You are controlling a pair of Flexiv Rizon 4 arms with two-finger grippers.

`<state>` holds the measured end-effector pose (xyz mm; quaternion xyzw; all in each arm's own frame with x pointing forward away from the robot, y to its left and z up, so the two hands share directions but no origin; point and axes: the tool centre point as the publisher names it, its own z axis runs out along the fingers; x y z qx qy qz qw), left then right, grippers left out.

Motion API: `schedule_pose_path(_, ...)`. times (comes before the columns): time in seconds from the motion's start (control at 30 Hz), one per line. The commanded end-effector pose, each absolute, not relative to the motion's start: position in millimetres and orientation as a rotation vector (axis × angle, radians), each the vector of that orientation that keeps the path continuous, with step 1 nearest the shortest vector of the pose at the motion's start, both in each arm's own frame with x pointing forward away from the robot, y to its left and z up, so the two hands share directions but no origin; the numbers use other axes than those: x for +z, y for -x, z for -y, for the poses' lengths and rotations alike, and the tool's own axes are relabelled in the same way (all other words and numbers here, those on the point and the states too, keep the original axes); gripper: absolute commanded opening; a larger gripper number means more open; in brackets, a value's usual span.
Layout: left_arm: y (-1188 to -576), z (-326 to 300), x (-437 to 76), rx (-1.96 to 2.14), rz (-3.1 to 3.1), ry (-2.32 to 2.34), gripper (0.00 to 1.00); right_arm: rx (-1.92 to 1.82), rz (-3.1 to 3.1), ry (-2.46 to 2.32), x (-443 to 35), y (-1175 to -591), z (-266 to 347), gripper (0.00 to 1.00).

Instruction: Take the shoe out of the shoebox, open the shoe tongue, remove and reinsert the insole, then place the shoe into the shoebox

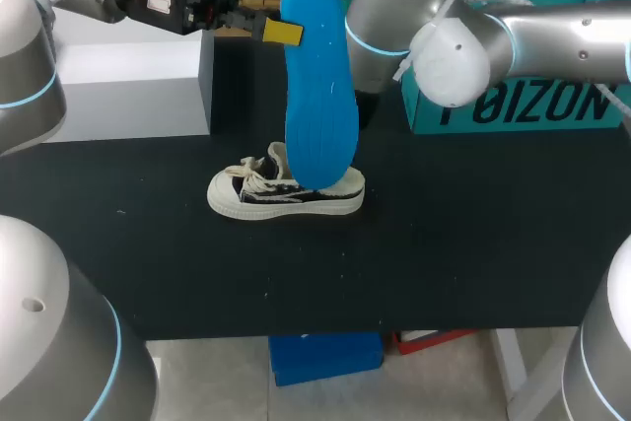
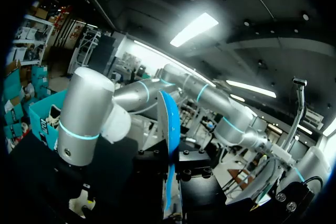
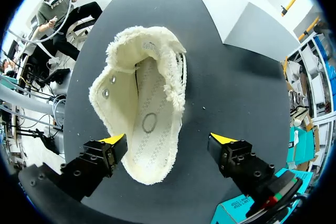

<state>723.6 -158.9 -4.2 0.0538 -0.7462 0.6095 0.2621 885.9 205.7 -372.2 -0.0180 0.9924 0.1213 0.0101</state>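
1. The black table (image 1: 473, 244) fills the head view. The teal shoebox (image 1: 523, 115) sits at the upper right, behind the right arm.
2. The shoe (image 1: 286, 194), cream with dark sides and a white sole, stands at the frame's centre, outside the shoebox, toe pointing left.
3. The blue insole (image 1: 320, 96) stands on end in the upper centre, its lower end at the shoe's heel. The left wrist view shows it edge-on.
4. The left gripper (image 1: 284, 32) clamps the insole's upper edge.
5. Only the right wrist view looks into the shoe, showing its frayed collar and stitched lining. The right gripper (image 3: 168, 139) hovers there, fingers spread wide.
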Motion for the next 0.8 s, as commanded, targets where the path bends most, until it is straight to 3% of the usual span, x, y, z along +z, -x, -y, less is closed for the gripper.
schedule_pose_path(0.03,-722.8,160.0,-5.3,1.653,2.021,-0.148,0.0,0.026,-3.129,0.064,-378.5,-894.5,-225.0,1.0)
schedule_pose_path(0.7,-722.8,160.0,-5.3,1.653,2.021,-0.148,0.0,0.002,-3.182,0.144,-395.9,-898.2,-259.6,0.98)
schedule_pose_path(0.73,-722.8,160.0,-5.3,1.653,2.021,-0.148,0.0,0.011,-3.184,0.144,-396.8,-898.0,-259.4,0.44)
schedule_pose_path(0.77,-722.8,160.0,-5.3,1.653,2.021,-0.148,0.0,0.01,-3.182,0.143,-397.6,-897.6,-258.9,0.25)
schedule_pose_path(0.8,-722.8,160.0,-5.3,1.653,2.021,-0.148,0.0,0.006,-3.184,0.147,-398.3,-896.9,-258.2,0.0)
